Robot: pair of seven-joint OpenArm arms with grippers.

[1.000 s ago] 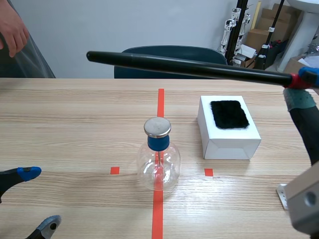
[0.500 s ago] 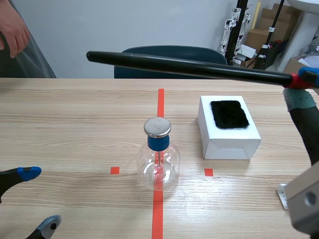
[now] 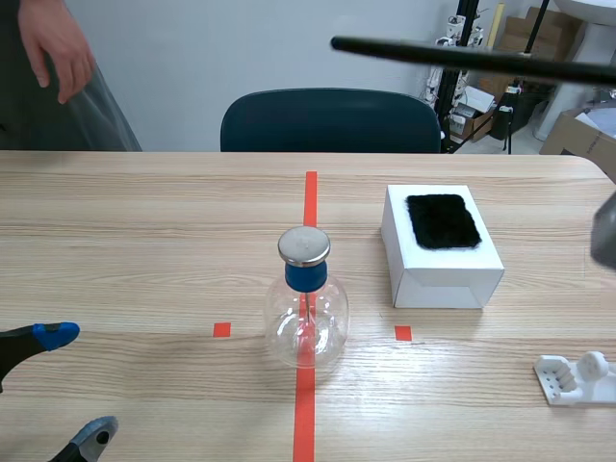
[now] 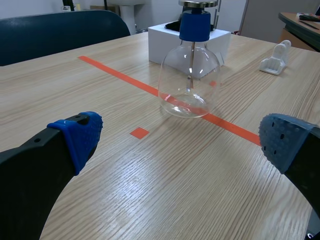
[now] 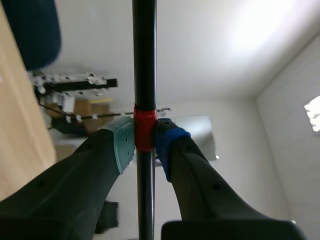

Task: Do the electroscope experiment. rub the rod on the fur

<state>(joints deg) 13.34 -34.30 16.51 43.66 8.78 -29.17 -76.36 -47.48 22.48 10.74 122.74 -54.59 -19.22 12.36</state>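
Right end effector (image 5: 144, 142) clamped on rod (image 3: 452, 55), held high over the counter (image 3: 144, 221), well apart from fur (image 3: 443, 220) (patch sits atop white box (image 3: 438, 274)). Left end effector (image 4: 180, 142) spread wide, empty, low near flask (image 3: 306, 322).

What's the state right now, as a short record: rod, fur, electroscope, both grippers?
rod: black rod held in the air, not touching the fur
right gripper: shut on the rod's red band
fur: black fur pad lying on top of white box
electroscope: upright on the centre tape line
left gripper: open, low, holding nothing
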